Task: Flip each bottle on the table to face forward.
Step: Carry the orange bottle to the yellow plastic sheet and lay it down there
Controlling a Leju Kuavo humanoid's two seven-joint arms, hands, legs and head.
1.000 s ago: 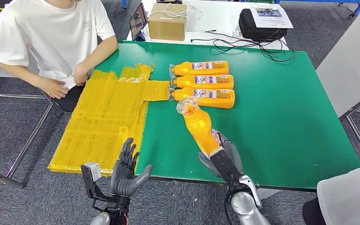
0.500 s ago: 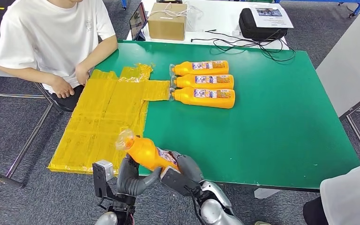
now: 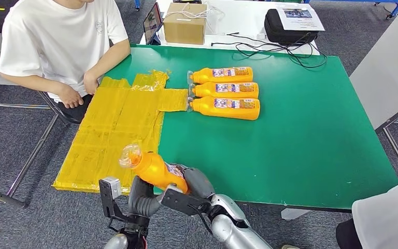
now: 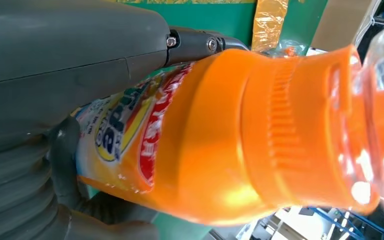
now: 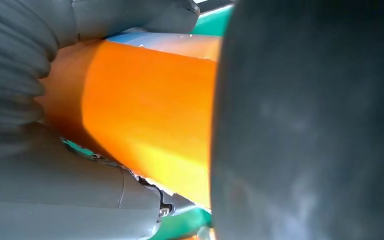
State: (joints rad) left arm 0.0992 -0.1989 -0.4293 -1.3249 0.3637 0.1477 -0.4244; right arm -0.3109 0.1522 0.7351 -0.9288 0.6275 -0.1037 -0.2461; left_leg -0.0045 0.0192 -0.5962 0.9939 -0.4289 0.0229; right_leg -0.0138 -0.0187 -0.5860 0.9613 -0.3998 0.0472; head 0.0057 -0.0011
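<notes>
I hold an orange bottle [image 3: 154,168] over the near edge of the green table [image 3: 311,135], its clear-capped neck pointing up and left. My right hand [image 3: 190,188] grips its lower body. My left hand [image 3: 142,199] sits under it; in the left wrist view the bottle [image 4: 220,135] lies between that hand's thumb [image 4: 70,45] and fingers [image 4: 105,220], label side towards the palm. In the right wrist view the orange body [image 5: 150,115] lies inside the grey hand. Three more orange bottles [image 3: 222,75] [image 3: 225,90] [image 3: 228,107] lie side by side at mid-table, labels up, caps pointing left.
Yellow plastic sheets [image 3: 119,124] cover the table's left part. A person in a white shirt [image 3: 57,36] sits at the left edge. A cardboard box [image 3: 185,23], a black case [image 3: 290,23] and cables lie on the white table beyond. Another person's white sleeve [image 3: 388,218] is at lower right.
My right hand has swung the bottle from the front middle of the table leftwards to the near edge. The left hand has come up under it and closed around it.
</notes>
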